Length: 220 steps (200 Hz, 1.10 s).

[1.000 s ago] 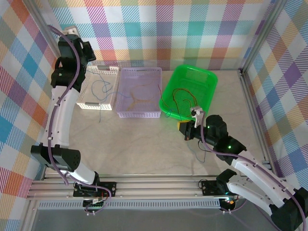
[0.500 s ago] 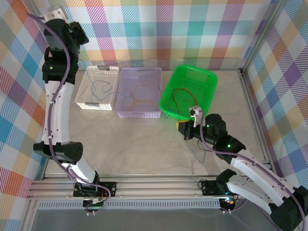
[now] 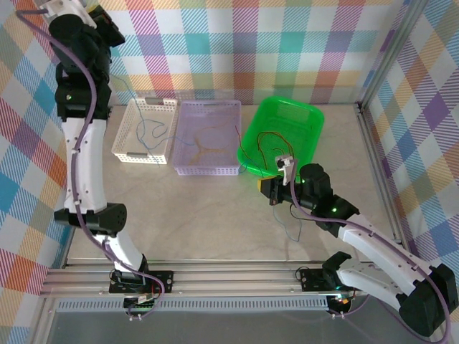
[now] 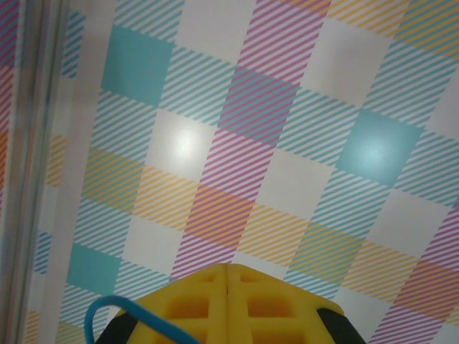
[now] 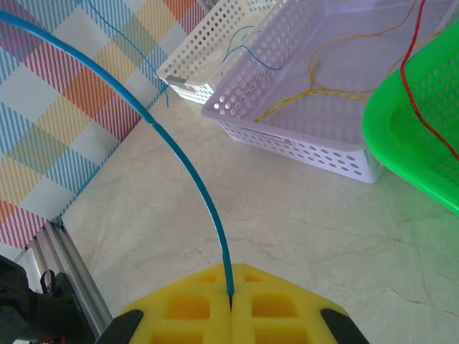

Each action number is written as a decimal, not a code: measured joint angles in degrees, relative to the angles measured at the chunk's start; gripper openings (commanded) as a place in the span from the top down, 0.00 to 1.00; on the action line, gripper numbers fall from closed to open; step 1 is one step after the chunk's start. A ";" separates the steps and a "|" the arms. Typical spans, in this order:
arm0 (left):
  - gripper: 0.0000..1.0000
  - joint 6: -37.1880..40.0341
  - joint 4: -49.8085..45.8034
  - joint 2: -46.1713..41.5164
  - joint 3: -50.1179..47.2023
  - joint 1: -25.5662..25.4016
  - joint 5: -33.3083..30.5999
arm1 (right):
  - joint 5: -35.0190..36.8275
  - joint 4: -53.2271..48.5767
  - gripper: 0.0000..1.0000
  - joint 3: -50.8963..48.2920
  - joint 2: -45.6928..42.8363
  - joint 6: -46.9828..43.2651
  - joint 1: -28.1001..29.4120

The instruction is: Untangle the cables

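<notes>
The right gripper, low near the desk's middle beside the green basket, has its jaws clamped on a blue cable. The left gripper is raised at the back-left corner with its jaws together and a blue loop beside them. Red cables lie in the green basket.

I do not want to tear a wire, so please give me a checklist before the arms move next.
1. Right gripper shut on near blue cable: ok.
2. Left gripper shut on raised blue cable: ok.
3. Raised blue cable free of white basket rim: cannot tell.
4. Orange-yellow cables inside lilac basket: ok.
5. Red cables inside green basket: ok.
</notes>
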 measured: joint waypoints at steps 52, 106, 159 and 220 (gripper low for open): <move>1.00 -0.04 0.31 9.68 5.73 0.00 0.04 | -0.85 0.15 1.00 1.95 2.23 -0.04 0.00; 1.00 -1.64 2.45 11.98 9.01 2.60 0.04 | -2.86 2.29 1.00 2.47 6.86 0.02 0.00; 1.00 -2.14 4.37 14.19 8.31 4.09 -0.24 | -4.48 4.28 1.00 2.47 10.84 0.90 0.00; 1.00 -4.00 5.95 16.39 -14.08 4.02 0.04 | -5.68 4.92 1.00 2.95 10.91 2.19 0.02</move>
